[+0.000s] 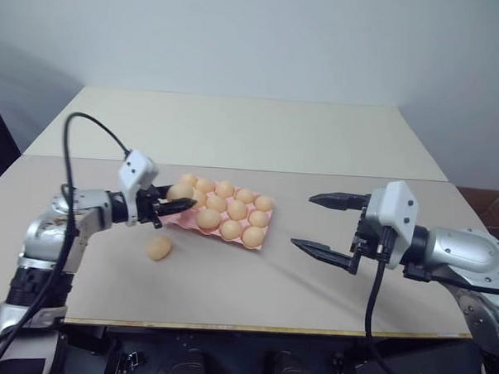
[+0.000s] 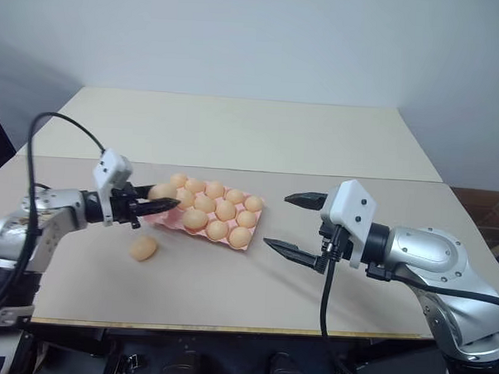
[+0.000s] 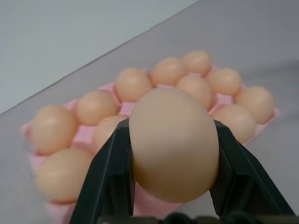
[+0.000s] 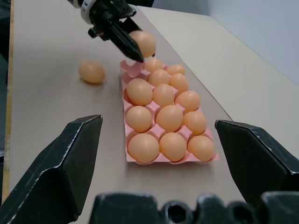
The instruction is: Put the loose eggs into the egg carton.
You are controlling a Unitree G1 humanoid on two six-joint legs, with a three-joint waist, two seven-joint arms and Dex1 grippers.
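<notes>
While the right hand (image 1: 321,222) hung released, the left hand (image 1: 173,202) grasped an egg (image 1: 180,191) over the pink egg carton's (image 1: 260,240) near-left corner, one loose egg (image 1: 158,248) lying on the surface (image 1: 228,294) beside it.

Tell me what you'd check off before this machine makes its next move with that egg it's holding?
1. Held egg gripped between both fingers of the left gripper: ok.
2. Held egg hovers by the near-left end of the egg carton: ok.
3. Free cup under it: two bare pink cups show at that end; whether the egg sits right above one: cannot tell.
4. Right gripper open, beside the carton, out of the way: ok.
5. All eggs in the carton: not ok, one loose egg lies on the table.
</notes>
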